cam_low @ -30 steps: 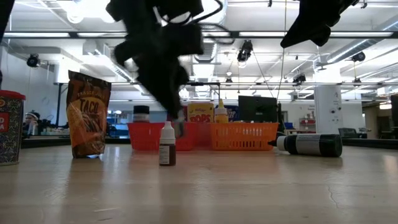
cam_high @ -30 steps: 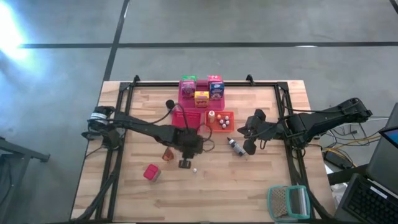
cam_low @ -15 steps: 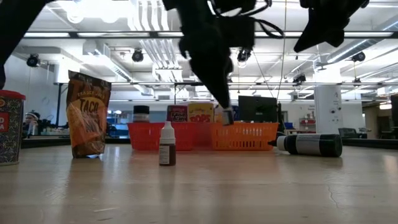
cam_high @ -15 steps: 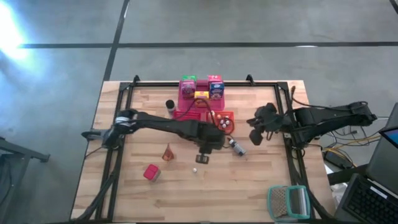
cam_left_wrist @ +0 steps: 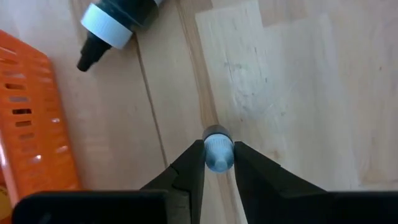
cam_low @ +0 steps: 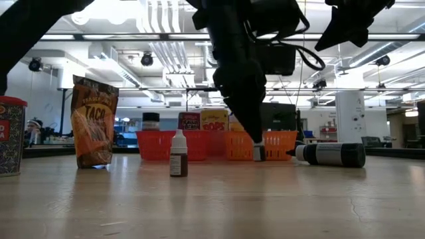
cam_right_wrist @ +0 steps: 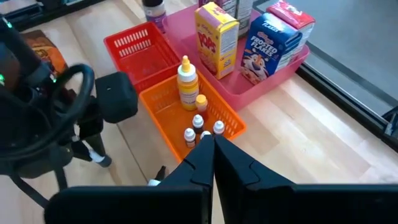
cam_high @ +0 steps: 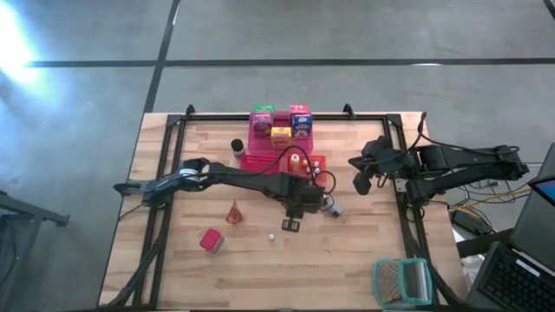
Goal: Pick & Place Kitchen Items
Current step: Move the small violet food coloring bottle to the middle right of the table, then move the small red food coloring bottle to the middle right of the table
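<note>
A: What's nearest on the desk (cam_high: 364, 251)?

B: A small brown dropper bottle (cam_low: 178, 154) standing upright, apart from the rest.

A: And the left jaws (cam_left_wrist: 217, 163)?

B: Lowered just behind it, clenched on another small bottle, beside the black bottle (cam_low: 329, 154) lying on its side.

A: Farther back?

B: The orange tray (cam_right_wrist: 193, 112) holding a yellow bottle (cam_right_wrist: 185, 80), then cartons in the pink tray (cam_right_wrist: 273, 71). The right jaws (cam_right_wrist: 210, 146) hang pressed together, empty, above the desk's right side.

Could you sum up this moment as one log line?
left gripper: jaws shut on small bottle, beside orange basket | right gripper: shut, empty, waiting right of trays
</note>
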